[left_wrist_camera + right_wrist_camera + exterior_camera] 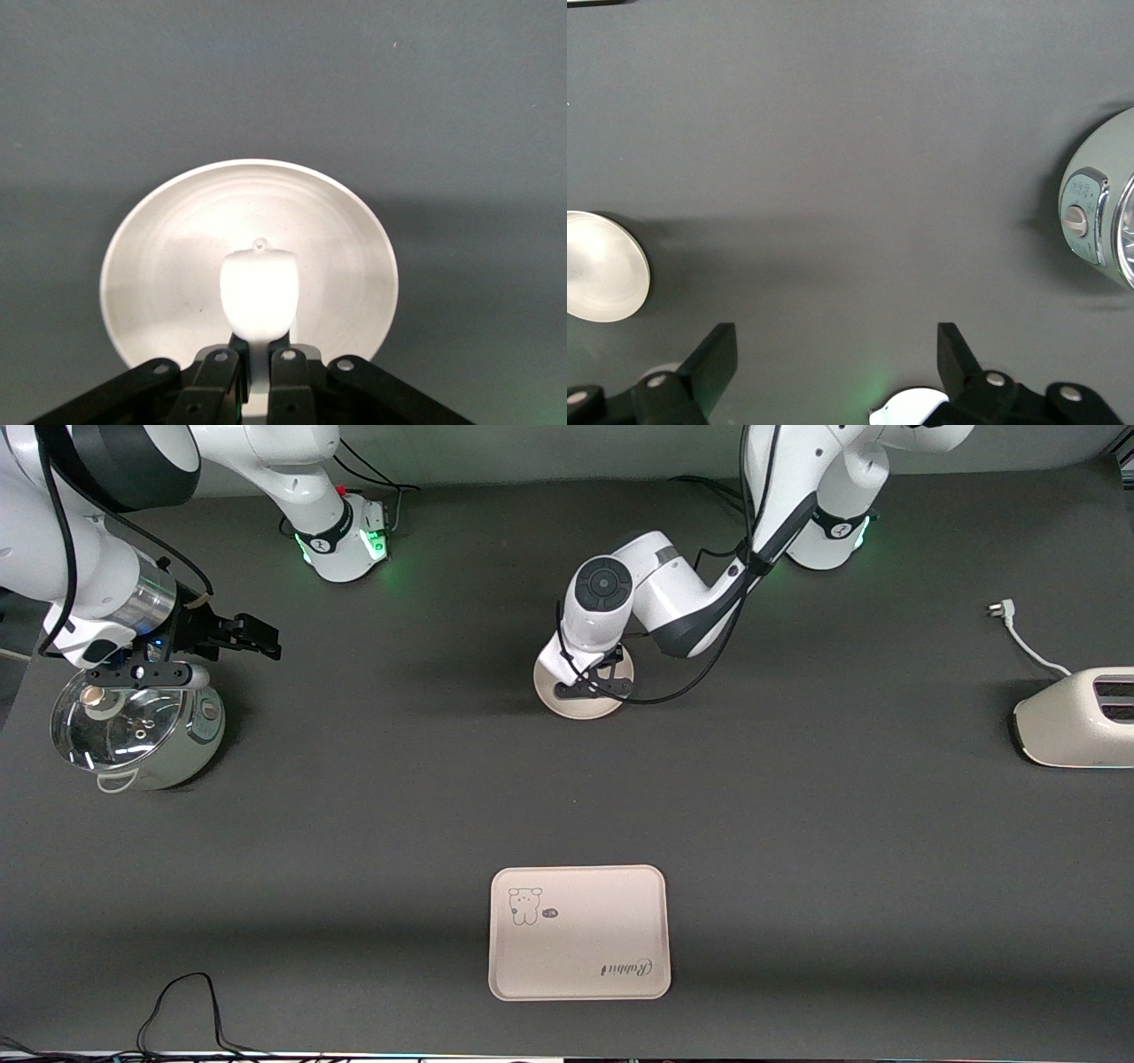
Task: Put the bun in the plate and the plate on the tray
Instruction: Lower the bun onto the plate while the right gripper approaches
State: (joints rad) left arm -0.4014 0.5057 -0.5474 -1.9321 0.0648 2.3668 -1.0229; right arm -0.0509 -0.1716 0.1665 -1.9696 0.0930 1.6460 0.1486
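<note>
We begin at the right arm's end of the dark grey matte table (797, 797), where the right claw (252, 638) hangs with its black fingers spread wide and empty above the round pale-green cooker with a shiny glass lid (133, 731); this arm waits.

Toward the middle of the table, the left claw (257, 376) is pressed together on the small white, smooth, rounded bun (259, 297), pinching its near end. We see the bun right over the centre of the round, shallow, cream-beige plate with a raised rim (159, 257), whose glossy surface shows faint concentric rings; whether the bun already touches the plate we cannot tell. We judge the first step nearly done: the bun is at the plate but not yet let go.

Nearer the front camera lies the cream-beige rectangular tray with rounded corners, a small bear drawing and cursive lettering (578, 933), smooth and bare, well apart from the plate. So the second step, moving the plate onto the tray, is all left to do.

At the left arm's end stands a glossy white toaster (1076, 717) with its white cord (1028, 642) lying loose.
</note>
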